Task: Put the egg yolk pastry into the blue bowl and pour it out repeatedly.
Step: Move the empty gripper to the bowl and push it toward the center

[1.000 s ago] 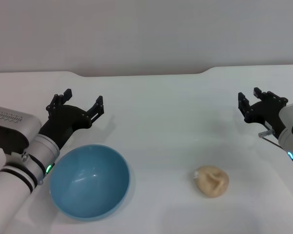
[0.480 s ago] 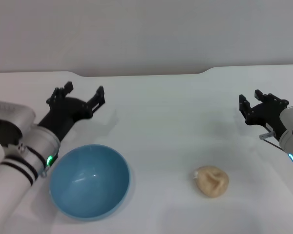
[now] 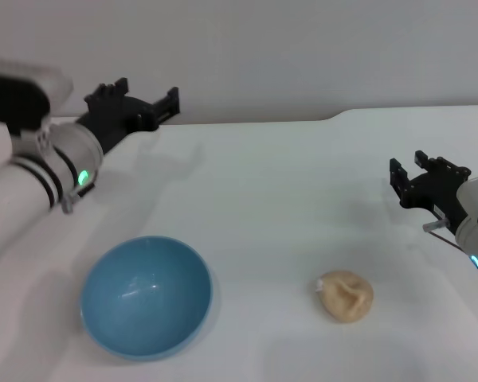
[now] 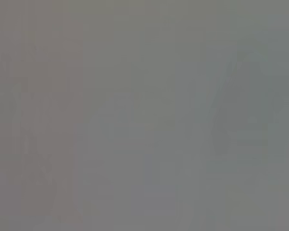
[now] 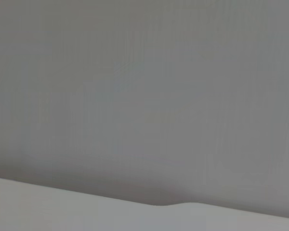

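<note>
Seeing in head view: blue bowl (image 3: 146, 297) near left on table (image 3: 287, 199), empty; egg yolk pastry (image 3: 345, 296) near right, well apart from it. L gripper (image 3: 140, 102) raised far left, fingers spread, holding nothing. R gripper (image 3: 421, 172) far right, fingers apart, empty. L wrist: I make out only grey blur. R wrist: wall, table edge (image 5: 86, 211).

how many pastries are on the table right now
1. The egg yolk pastry lies on the white table, to the right of the blue bowl, which is empty. None seems hidden.
</note>
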